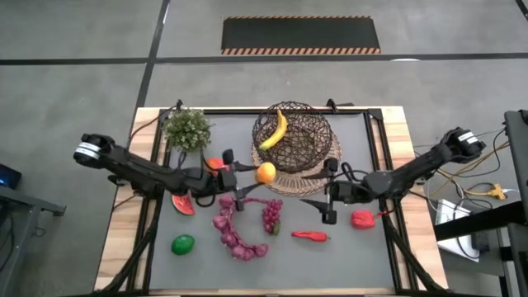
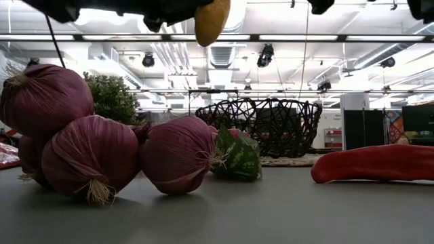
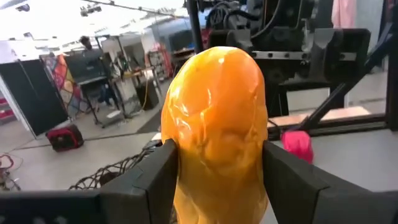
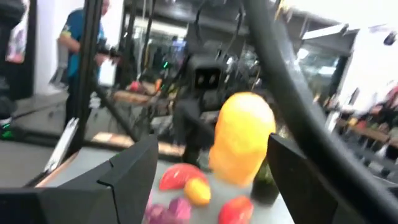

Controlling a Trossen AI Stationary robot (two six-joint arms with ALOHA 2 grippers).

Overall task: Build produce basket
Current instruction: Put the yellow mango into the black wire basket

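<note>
The left gripper (image 3: 217, 180) clamps the mango (image 3: 216, 130) mid-body; glossy, rigid, light, likely slippery. The right gripper (image 1: 328, 200) hangs wide, empty.

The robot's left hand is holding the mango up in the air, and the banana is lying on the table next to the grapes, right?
Not quite. The left hand does hold the mango up, but the high view shows the banana already lying inside the basket, not on the table by the grapes.
</note>
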